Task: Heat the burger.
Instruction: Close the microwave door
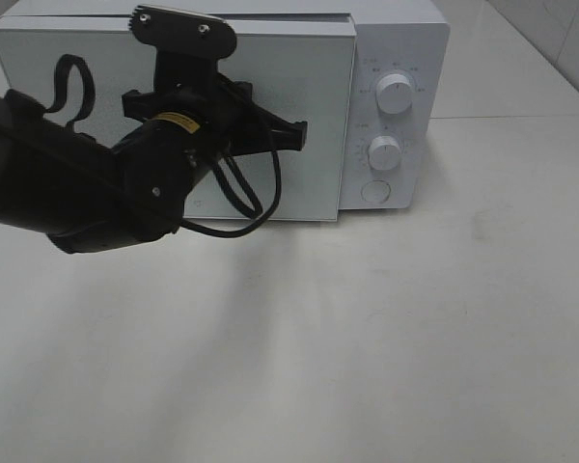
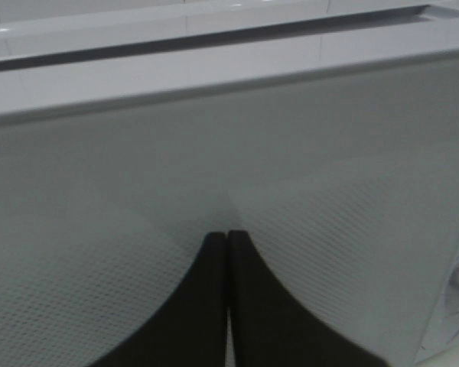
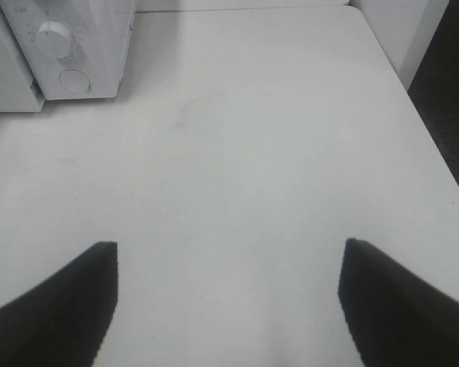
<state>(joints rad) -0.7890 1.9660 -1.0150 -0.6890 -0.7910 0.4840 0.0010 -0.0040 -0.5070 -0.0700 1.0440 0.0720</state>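
White table (image 1: 367, 338), dark floor (image 3: 451, 107) alongside

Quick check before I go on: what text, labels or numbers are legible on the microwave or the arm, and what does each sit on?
No text can be read in any view.
Markings ringing the upper knob of the microwave: too small and blurred.
Markings ringing the lower knob: too small and blurred.
Yellow sticker on the left arm: print too small.
Door: no text that I can make out.
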